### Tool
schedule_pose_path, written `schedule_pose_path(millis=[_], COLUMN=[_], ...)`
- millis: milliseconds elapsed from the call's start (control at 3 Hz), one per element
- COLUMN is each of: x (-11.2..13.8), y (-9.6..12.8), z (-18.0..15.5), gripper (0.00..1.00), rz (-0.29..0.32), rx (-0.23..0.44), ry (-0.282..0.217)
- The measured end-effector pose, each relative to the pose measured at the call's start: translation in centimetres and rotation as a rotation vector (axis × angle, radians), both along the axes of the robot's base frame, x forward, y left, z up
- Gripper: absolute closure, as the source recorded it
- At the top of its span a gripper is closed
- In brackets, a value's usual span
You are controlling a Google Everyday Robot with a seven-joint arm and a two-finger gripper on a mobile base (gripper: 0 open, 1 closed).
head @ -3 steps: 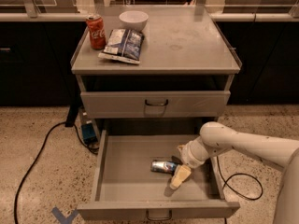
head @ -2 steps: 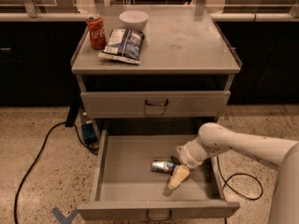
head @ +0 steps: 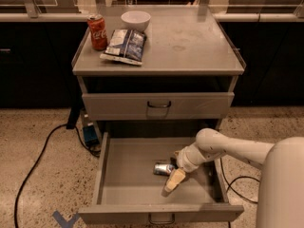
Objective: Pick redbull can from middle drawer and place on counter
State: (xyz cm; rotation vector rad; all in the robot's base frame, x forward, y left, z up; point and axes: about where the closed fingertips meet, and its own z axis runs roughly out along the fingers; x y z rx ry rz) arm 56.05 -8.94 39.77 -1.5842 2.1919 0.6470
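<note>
The redbull can (head: 164,168) lies on its side on the bottom of the open middle drawer (head: 128,175), right of centre. My gripper (head: 172,178) reaches down into the drawer from the right, its tan tip right beside the can's front right end. The white arm (head: 228,148) comes in over the drawer's right wall. The counter (head: 190,42) is the grey cabinet top above.
On the counter's left side stand a red Coca-Cola can (head: 97,31), a white bowl (head: 136,19) and a blue chip bag (head: 125,45). The upper drawer (head: 158,106) is closed. A black cable (head: 38,160) runs over the floor at the left.
My gripper has shifted slightly left, closer to the can. The can has stayed in place.
</note>
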Motion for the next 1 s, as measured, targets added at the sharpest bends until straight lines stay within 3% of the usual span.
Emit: schedule_pose_path(millis=[667, 1000], x=[0.0, 0.2], y=[0.6, 1.3], z=[-4.1, -5.2], gripper=[0.0, 0.17], rz=[-0.059, -0.072], rx=[0.04, 0.024], ry=[0.061, 0.061])
